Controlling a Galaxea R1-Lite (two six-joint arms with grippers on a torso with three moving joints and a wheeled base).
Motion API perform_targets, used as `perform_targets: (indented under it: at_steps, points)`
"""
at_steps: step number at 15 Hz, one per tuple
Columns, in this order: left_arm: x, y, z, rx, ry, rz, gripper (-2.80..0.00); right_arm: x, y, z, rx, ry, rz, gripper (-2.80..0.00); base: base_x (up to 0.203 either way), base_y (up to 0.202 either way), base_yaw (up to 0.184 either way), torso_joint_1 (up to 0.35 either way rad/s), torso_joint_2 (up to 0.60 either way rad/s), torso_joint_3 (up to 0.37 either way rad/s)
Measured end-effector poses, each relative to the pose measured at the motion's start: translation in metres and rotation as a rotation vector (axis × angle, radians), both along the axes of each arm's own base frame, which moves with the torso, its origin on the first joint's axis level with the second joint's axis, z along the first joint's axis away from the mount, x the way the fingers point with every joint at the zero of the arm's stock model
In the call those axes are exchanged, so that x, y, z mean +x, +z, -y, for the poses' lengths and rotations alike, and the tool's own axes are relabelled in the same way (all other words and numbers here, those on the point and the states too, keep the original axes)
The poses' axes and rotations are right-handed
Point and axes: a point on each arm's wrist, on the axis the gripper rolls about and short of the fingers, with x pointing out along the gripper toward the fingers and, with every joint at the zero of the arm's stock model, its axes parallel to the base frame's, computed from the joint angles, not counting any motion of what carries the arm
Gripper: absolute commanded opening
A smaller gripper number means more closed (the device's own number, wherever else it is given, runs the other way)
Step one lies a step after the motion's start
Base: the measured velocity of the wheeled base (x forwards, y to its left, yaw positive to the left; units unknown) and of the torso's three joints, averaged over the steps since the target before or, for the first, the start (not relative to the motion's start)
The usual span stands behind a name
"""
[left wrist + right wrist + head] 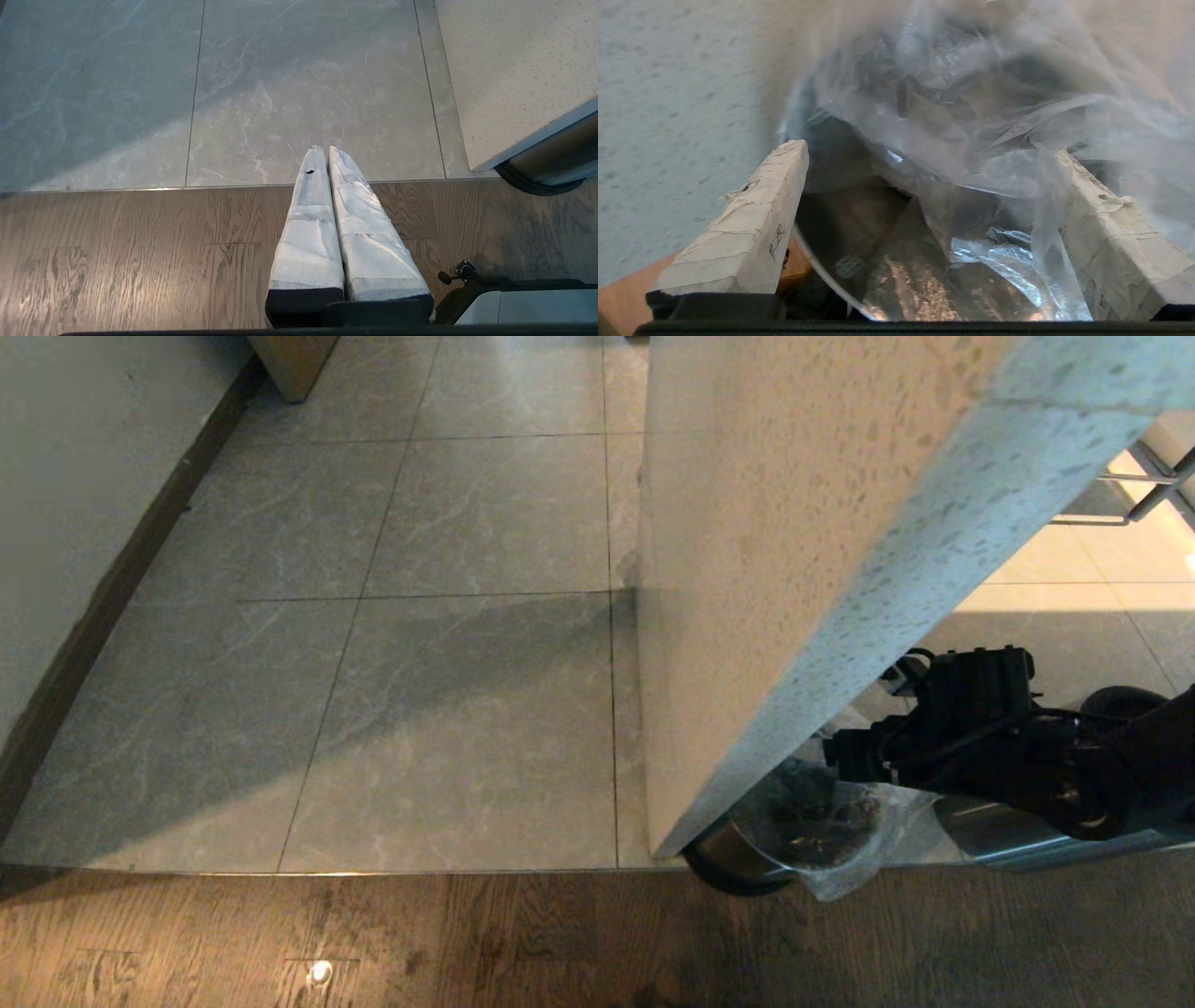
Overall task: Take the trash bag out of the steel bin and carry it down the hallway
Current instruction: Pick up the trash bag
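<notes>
Right end effector (924,177), fingers wide apart, straddles loose film of the trash bag (840,821), which sits in the steel bin (738,863), near right under the worktop (794,569). Gather plenty of plastic before closing, lift straight up. Left end effector (322,151) together, parked.

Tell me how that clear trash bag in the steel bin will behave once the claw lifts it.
Probably floppy: the trash bag is thin, wrinkled film, draped over the steel bin rim. Likely slippery and easy to tear, since the plastic looks glossy between the open right claw fingers. Its dark rubbish should make it sag and swing; the weight cannot be judged.
</notes>
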Motion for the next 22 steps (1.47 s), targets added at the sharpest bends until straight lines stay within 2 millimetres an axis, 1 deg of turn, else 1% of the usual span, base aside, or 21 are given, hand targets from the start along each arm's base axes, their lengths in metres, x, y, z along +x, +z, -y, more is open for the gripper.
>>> perform_targets:
  at_steps: [3,7,9,13,18,22]
  points:
    - [0.0,0.0,0.0,0.0,0.0,0.0,-2.8,-0.004,0.001,-0.009,-0.007,0.033,-0.007,0.0,0.0,0.0,0.0,0.0,0.0,0.0]
    - [0.0,0.0,0.0,0.0,0.0,0.0,-2.8,-0.007,-0.007,-0.017,-0.038,0.065,-0.013,0.0,0.0,0.0,0.0,0.0,0.0,0.0]
    - [0.0,0.0,0.0,0.0,0.0,0.0,-2.8,-0.004,-0.011,-0.021,-0.068,0.088,-0.006,0.0,0.0,0.0,0.0,0.0,0.0,0.0]
    - [0.0,0.0,0.0,0.0,0.0,0.0,-2.8,0.003,-0.021,-0.027,-0.075,0.107,-0.016,0.0,0.0,0.0,0.0,0.0,0.0,0.0]
    - [0.0,0.0,0.0,0.0,0.0,0.0,-2.8,0.011,-0.036,-0.03,-0.101,0.126,-0.024,0.0,0.0,0.0,0.0,0.0,0.0,0.0]
    - [0.0,0.0,0.0,0.0,0.0,0.0,-2.8,0.02,-0.045,-0.031,-0.117,0.104,-0.033,0.0,0.0,0.0,0.0,0.0,0.0,0.0]
